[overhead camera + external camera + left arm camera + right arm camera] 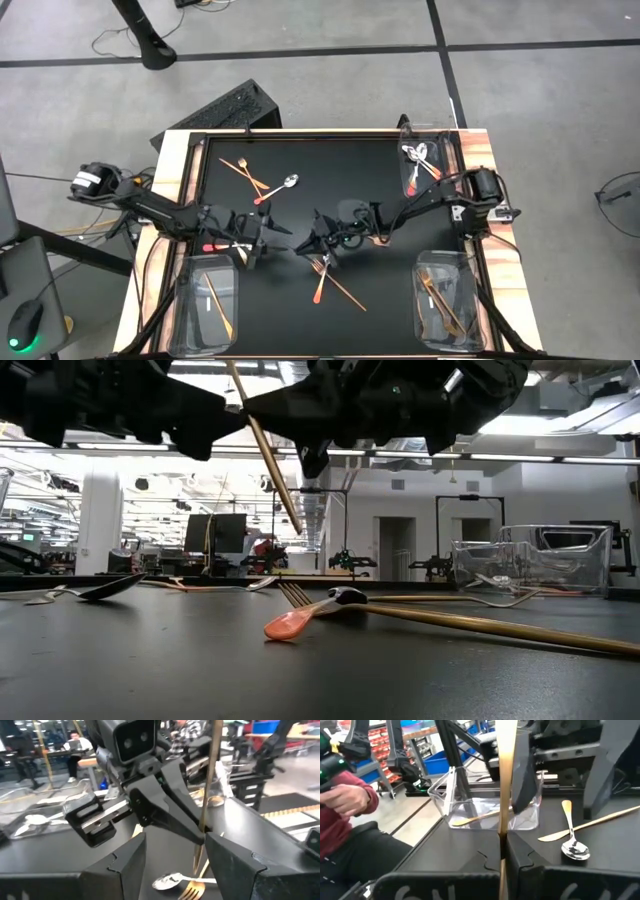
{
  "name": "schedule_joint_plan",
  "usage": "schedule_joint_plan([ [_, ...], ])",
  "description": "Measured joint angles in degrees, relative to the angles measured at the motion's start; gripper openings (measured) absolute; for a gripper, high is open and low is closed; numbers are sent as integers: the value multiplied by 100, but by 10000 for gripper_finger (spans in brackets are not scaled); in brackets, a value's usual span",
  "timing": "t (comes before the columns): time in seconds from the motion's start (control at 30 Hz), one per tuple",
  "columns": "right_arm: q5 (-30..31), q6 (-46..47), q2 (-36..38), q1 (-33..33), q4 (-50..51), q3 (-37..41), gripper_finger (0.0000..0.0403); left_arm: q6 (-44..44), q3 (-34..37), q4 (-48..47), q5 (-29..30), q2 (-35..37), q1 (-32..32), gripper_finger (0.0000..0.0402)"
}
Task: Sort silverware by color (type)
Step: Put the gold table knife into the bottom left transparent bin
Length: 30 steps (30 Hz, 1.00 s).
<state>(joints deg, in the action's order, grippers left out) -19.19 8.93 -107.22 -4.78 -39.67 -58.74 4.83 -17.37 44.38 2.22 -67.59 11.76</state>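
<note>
The black tabletop [340, 180] carries clear plastic bins [212, 305] at its corners and scattered silverware. Both arms meet above its middle. The right gripper [318, 240] has its fingers closed on a gold knife [268, 455], held tilted well above the tabletop. The left gripper [268, 236] faces it with fingers spread open around the knife. Below lies a red-handled spoon [320, 278].

— What do the arms look like?
— Both are matte black, built of boxy angular links; black cables loop along them; the left arm [150, 207] has a pale cylindrical part at its base.
— And the end effectors?
— The right end effector [197, 836] is dark, with silver rails and a grey camera housing above; the left end effector [512, 790] has flat black fingers.
</note>
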Motion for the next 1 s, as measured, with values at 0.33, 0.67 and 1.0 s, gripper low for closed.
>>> schedule_joint_plan([
  [0.33,-3,-41,-2,104,26,0,9,-144,0,332,-967,0,-393,153],
  [0.67,-9,-41,-2,224,11,0,9,122,-223,297,-943,0,-417,130],
  [1.0,-50,-41,-2,261,6,0,10,394,-369,104,-1359,-2,-841,83],
])
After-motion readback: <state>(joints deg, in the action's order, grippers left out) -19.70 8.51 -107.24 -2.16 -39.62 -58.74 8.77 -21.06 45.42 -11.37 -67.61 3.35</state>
